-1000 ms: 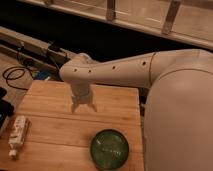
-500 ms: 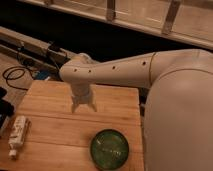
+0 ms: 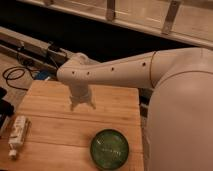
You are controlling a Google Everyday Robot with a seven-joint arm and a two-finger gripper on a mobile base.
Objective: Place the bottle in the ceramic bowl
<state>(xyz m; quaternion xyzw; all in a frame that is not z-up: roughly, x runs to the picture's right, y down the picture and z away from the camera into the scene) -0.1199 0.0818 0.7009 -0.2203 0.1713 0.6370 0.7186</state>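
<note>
The small white bottle (image 3: 18, 135) with a printed label lies flat at the left edge of the wooden table (image 3: 55, 125), cap toward the front. The dark green ceramic bowl (image 3: 109, 147) sits empty on the table at the front right. My gripper (image 3: 81, 105) hangs from the white arm above the middle back part of the table, well to the right of the bottle and behind the bowl. It holds nothing.
My large white arm (image 3: 175, 95) fills the right side of the view. Black cables (image 3: 15, 75) lie on the floor behind the table at the left. A metal rail (image 3: 30, 47) runs behind the table.
</note>
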